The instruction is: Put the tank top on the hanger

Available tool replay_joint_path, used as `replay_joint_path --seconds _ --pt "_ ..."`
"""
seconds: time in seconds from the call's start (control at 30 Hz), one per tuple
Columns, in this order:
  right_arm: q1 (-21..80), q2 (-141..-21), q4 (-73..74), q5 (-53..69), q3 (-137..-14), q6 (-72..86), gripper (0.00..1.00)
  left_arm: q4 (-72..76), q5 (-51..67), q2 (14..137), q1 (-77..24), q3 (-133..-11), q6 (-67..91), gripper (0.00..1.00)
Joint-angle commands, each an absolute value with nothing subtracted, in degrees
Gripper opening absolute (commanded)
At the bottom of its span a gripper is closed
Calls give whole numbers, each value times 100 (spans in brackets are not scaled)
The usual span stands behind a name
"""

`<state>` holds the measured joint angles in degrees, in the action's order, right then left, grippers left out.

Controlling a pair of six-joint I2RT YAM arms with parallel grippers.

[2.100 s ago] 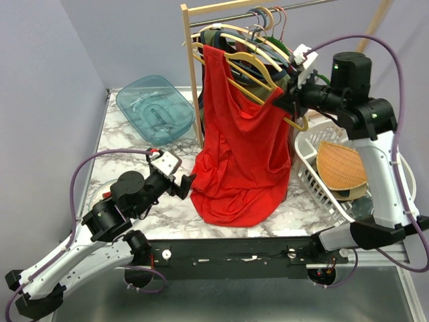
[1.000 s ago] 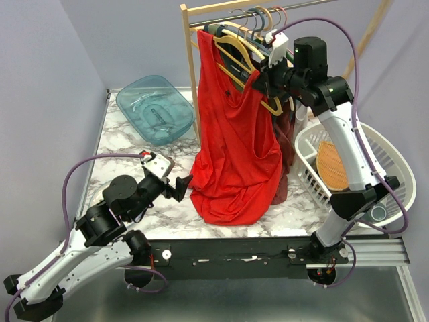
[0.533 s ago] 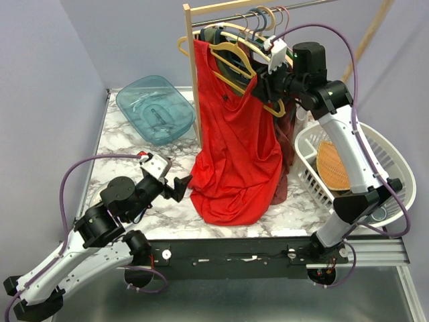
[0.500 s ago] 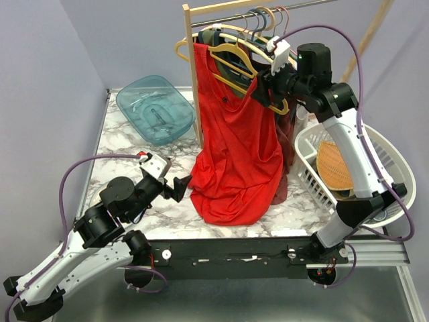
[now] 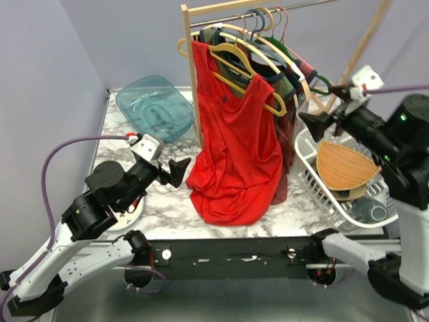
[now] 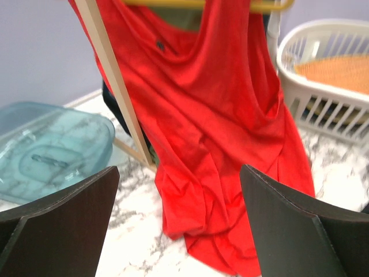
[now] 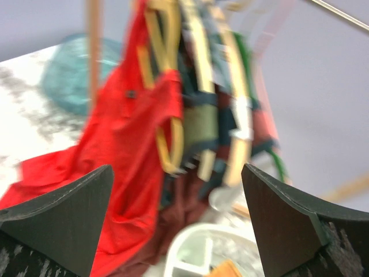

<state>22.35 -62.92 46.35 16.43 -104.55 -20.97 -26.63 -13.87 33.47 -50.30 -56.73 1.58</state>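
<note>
- Left gripper (image 5: 175, 171): jaws spread wide, nothing held; well above the table, just beside the left edge of the garment, not touching it.
- Right gripper (image 5: 324, 106): fingers parted and empty; raised above the basket, close to the rack.
- Bright red sleeveless tank top (image 5: 234, 147): thin soft fabric, hung by its straps from the hanger, lower hem bunched on the tabletop. Fills the middle of the left wrist view (image 6: 219, 115).
- Thin mustard-yellow clothes hanger (image 5: 273, 104): hooked on the rail, tilted, foremost of a crowded row of hangers.
- Pale wooden rack post (image 5: 194, 74): upright, just left of the garment.
- White slatted plastic laundry basket (image 5: 315, 181): right of the rack.
- Clear teal plastic tub (image 5: 155, 107): rear left.
- White marble-patterned table (image 5: 127, 134).
</note>
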Motion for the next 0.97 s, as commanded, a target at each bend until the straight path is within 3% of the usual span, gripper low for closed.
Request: replay_joint_path --seconds 0.0,0.3,0.53,0.93 --pt "1416 -5530 4404 915 -9959 -1725 100 -2830 -1906 3822 -5001 -6678 149 99" --pt "97 -4351 4263 203 -9343 -818 100 -3243 -2206 4044 -5001 -8006 220 99" --pt "-579 -4034 4368 298 -9220 -571 100 -3348 -2285 3665 -5001 -8016 141 99" --pt "-870 -4034 4447 800 -9290 -685 100 -3542 -2382 3401 -5001 -7875 132 99"
